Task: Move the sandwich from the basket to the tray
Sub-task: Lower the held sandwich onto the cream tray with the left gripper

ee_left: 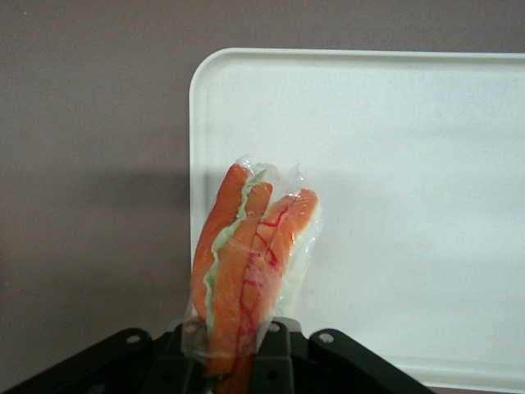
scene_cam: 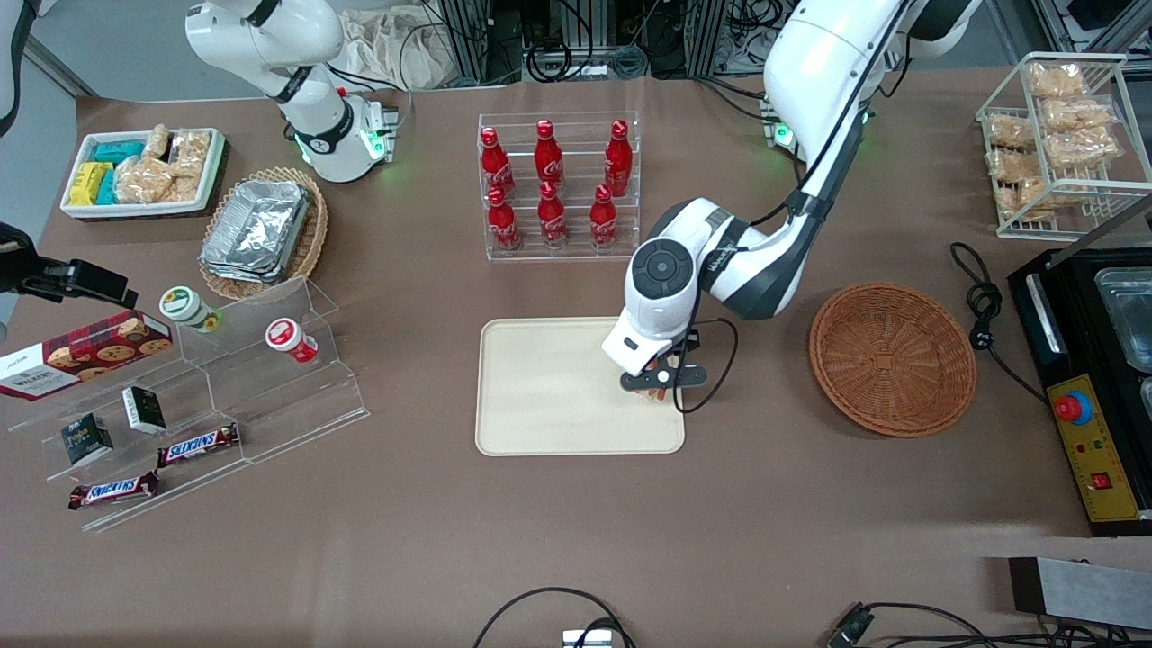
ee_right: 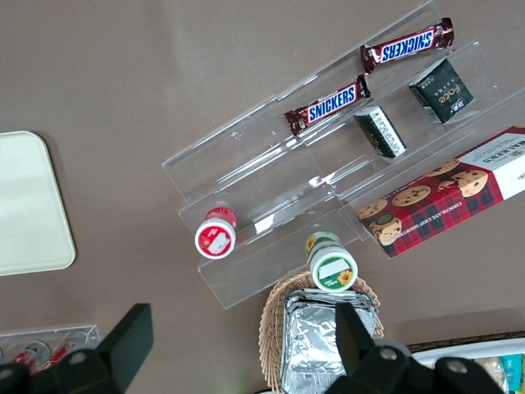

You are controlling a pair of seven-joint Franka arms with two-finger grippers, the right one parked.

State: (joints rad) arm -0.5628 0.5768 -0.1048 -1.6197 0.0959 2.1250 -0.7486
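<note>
- Your left arm's black two-finger gripper point(scene_cam: 661, 379) is clenched on the clear-wrapped wedge sandwich point(ee_left: 250, 263) with orange and green filling, which hangs straight out from the fingertips.
- In the wrist view its long axis runs roughly 12 to 6 o'clock, tipped slightly toward 1, cut edge facing the camera.
- The sandwich hangs over the flat cream-coloured rectangular plastic tray point(scene_cam: 549, 387), at the end nearest the working arm; whether it touches, you cannot tell.
- The round reddish-brown woven wicker basket point(scene_cam: 891, 358) lies at about 3 o'clock from the gripper, holding nothing.
- Your lowering should stay inside that rim.
</note>
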